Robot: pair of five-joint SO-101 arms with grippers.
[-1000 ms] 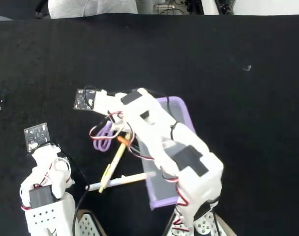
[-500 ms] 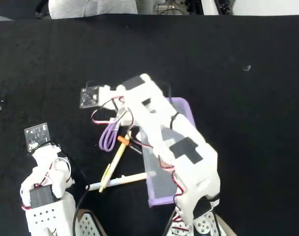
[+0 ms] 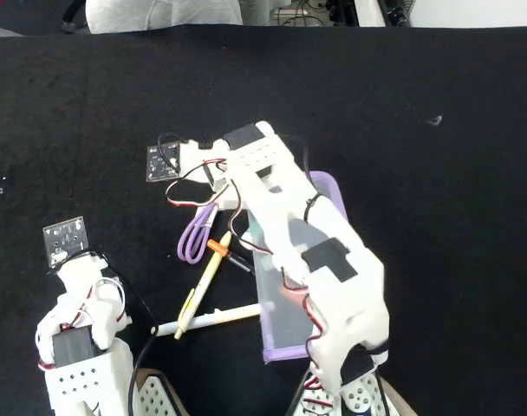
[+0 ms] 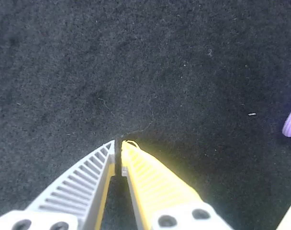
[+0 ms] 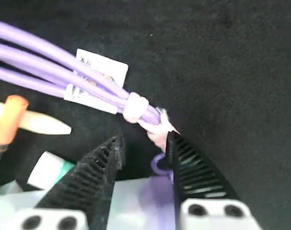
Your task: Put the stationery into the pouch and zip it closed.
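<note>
One pouch (image 3: 276, 334) with a purple border lies flat on the black table (image 3: 437, 225). Outside the pouch, near its long side that faces the left arm, lie three pens: one yellow pen (image 3: 200, 290), one white pen (image 3: 207, 320) and one short dark pen with an orange cap (image 3: 227, 255). The right gripper (image 5: 143, 146) stands at the pouch's far corner with its two fingers moderately apart and holding nothing, the knotted end of the one purple cord loop (image 5: 64, 67) just beside one finger. The left gripper (image 4: 120, 145) is well apart from the pouch, its tips pressed together on nothing.
</note>
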